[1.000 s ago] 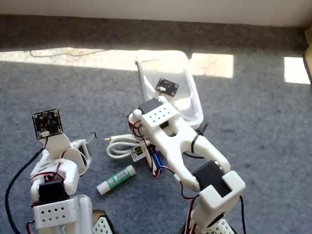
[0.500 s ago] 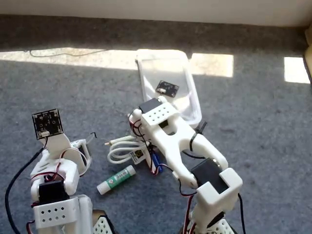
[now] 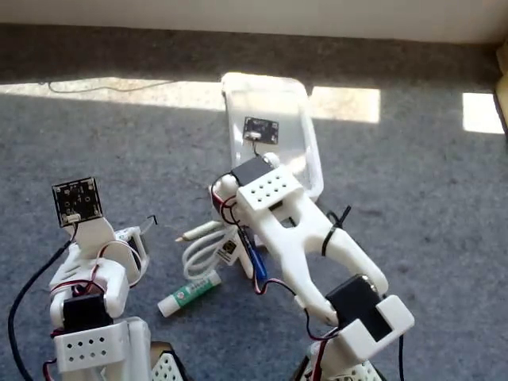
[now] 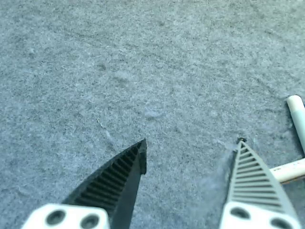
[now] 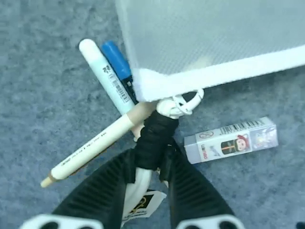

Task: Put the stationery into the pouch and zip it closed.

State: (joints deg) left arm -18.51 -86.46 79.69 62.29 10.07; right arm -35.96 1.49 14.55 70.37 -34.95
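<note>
My right gripper (image 5: 150,155) clamps the black wrap around the white cable, beside this light, floppy-looking mesh pouch (image 5: 214,33); my left gripper (image 4: 191,144) gapes open.

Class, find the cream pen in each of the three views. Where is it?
High view: cream pen lies on the grey carpet between the arms.
Left wrist view: likely the cream shaft beside a fingertip of the left gripper.
Right wrist view: it lies just beyond the right gripper.
Shared landmark: the grey carpet.
</note>
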